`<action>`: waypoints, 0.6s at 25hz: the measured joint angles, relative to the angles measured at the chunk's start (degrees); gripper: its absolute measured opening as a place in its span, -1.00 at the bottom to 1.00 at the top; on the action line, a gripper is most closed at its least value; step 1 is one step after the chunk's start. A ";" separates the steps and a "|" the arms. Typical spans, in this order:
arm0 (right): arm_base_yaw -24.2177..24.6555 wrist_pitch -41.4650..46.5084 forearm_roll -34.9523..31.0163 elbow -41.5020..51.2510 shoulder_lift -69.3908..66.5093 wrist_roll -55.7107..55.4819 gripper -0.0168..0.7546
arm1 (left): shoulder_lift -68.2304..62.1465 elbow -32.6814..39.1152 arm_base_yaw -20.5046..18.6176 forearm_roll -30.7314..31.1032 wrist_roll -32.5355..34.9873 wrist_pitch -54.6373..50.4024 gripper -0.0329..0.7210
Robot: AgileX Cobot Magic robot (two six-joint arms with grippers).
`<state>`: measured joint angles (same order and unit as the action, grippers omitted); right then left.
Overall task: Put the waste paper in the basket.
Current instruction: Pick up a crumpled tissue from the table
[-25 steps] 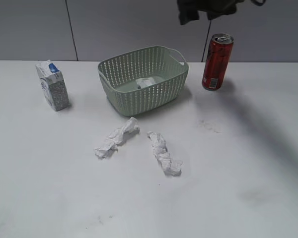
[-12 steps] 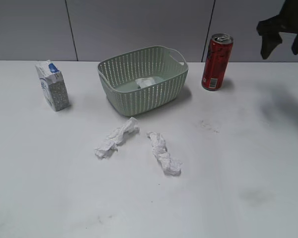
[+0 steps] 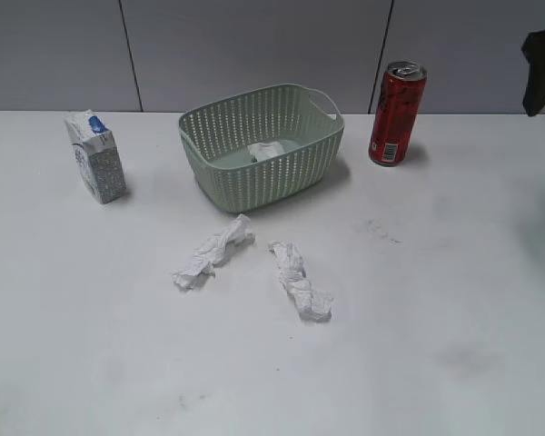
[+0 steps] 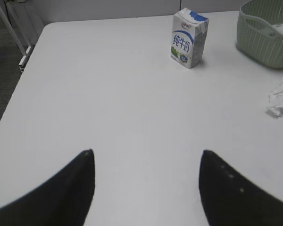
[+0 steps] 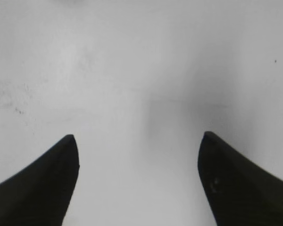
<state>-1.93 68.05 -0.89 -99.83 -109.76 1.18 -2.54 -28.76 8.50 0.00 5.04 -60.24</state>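
A pale green woven basket [image 3: 220, 124] stands at the table's back middle, with one crumpled white paper [image 3: 267, 151] inside. Two more twisted waste papers lie in front of it: one [image 3: 213, 252] to the left, one [image 3: 301, 282] to the right. My right gripper [image 3: 541, 71] hangs high at the right edge, far from the papers; in the right wrist view it [image 5: 137, 141] is open and empty over bare table. My left gripper [image 4: 146, 153] is open and empty over the table's left part. The left wrist view shows the basket [image 4: 254, 35] and a paper [image 4: 282, 95] at its right edge.
A red drink can [image 3: 397, 113] stands right of the basket. A white and blue milk carton [image 3: 96, 156] stands to the left and also shows in the left wrist view [image 4: 188, 38]. The table's left edge [image 4: 19, 89] shows there.
My right gripper has moved from above the basket's back right to the far right edge of the exterior view. The papers, basket, can and carton have not moved.
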 joint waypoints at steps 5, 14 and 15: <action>0.00 -0.34 0.00 13.73 10.18 2.58 0.58 | -1.31 0.00 0.00 0.41 0.00 -0.05 0.49; 0.00 -8.94 0.00 41.08 31.98 3.43 0.58 | -1.31 0.00 0.00 0.47 0.00 -0.05 0.49; 0.00 -9.92 0.00 43.82 34.53 3.43 0.58 | -1.31 0.00 0.00 0.47 0.00 -0.05 0.49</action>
<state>-1.93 58.13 -0.89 -56.01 -75.23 4.61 -3.86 -28.76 8.50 0.47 5.04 -60.29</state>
